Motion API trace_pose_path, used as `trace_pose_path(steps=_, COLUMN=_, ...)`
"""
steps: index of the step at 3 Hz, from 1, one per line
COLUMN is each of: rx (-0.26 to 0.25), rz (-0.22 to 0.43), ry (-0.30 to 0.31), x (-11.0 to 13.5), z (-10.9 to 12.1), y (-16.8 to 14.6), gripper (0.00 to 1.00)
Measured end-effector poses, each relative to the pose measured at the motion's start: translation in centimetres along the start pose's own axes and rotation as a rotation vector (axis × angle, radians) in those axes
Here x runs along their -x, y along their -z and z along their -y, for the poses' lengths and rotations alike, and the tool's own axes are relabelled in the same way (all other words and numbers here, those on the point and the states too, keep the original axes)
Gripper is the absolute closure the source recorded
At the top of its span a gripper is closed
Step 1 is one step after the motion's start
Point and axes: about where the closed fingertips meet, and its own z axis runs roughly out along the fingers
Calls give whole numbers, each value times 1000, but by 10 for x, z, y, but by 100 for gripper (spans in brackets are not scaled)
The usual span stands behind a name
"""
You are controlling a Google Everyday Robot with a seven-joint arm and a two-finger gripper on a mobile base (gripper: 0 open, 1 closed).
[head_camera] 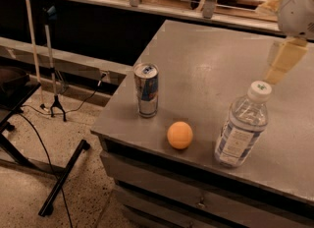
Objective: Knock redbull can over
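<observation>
Your end effector (283, 61) hangs at the upper right of the view, over the far right part of the counter (211, 60), with the white arm housing (298, 7) right above it. You can't tell from this angle whether it's released or clenched. It holds nothing that you can see.

The redbull can (146, 90) stands upright near the counter's front left corner, pull-tab top facing up. It's well apart from the end effector, which is off to the right and further back.

The orange ball (180, 135) sits on the counter just right of the can and closer to the front edge. It's near the can, not touching it.

The water bottle (242, 126), clear with a white cap, stands upright further right near the front edge, apart from the ball. The end effector's lower tip shows just above the bottle's cap in the view, and they look apart.

Below the counter edge you see a grey drawer front (206, 205). On the speckled floor at left there's a black stand leg (63, 180) and a thin tripod stand (53, 60). A shelf (162, 7) runs along the back; what's on it is too unclear to name.
</observation>
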Motion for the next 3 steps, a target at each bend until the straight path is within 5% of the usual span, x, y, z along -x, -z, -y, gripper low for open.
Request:
trace_pose_path(steps=2, rx=68, rz=375, ry=-50, x=77, z=19, y=-23, gripper=0)
trace_pose_path(steps=3, rx=79, rz=477, ry=-61, x=104, z=18, y=-24, gripper=0)
